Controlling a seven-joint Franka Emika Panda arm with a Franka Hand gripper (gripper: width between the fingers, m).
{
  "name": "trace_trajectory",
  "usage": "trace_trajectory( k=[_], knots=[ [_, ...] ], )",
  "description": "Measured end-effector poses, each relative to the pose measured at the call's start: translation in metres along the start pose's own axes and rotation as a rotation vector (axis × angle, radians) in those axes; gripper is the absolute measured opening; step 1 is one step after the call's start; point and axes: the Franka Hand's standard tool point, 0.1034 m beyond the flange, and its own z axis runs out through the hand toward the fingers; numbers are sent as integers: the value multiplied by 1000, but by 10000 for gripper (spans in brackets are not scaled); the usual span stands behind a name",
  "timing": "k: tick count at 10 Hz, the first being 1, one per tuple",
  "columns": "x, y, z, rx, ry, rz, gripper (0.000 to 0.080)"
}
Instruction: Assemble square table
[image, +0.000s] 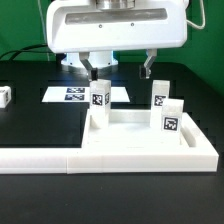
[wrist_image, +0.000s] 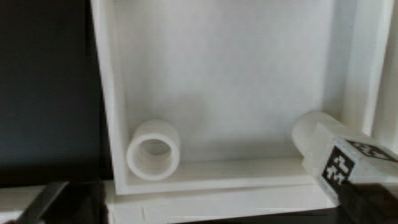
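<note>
The gripper (image: 120, 68) hangs above the black table (image: 30, 125), its two dark fingers (image: 91, 69) spread wide apart with nothing between them. It holds no part.

The square tabletop (image: 130, 135) lies flat near the front of the table, open side up, with a raised rim all around. It sits against the long white L-shaped barrier (image: 40, 158), which runs along the front edge and up the exterior view's right side.

Three white block legs stand upright on the tabletop, each showing a black-and-white tag. One leg (image: 98, 100) stands at the back corner toward the exterior view's left. A second leg (image: 160, 96) stands at the back toward the exterior view's right. A third leg (image: 170, 122) stands just in front of the second.

A small white block (image: 5, 96) lies apart at the exterior view's far left. The marker board (image: 75, 94) lies flat behind the tabletop.

In the wrist view, the tabletop's inner floor (wrist_image: 222, 80) fills the frame, with a round socket (wrist_image: 155, 151) and a tagged leg (wrist_image: 347, 150) near one rim.
</note>
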Motion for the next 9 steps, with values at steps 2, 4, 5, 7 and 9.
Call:
trace_trajectory(
  k=[2,4,5,7,9],
  knots=[
    [1,17,-1,-5,2,14,649],
    [2,29,-1,-8,3,31,649],
    [2,38,-1,-9,2,40,649],
    [-9,60,1,-21,-13,72,649],
    [-17,95,3,-36,-23,74,649]
  ],
)
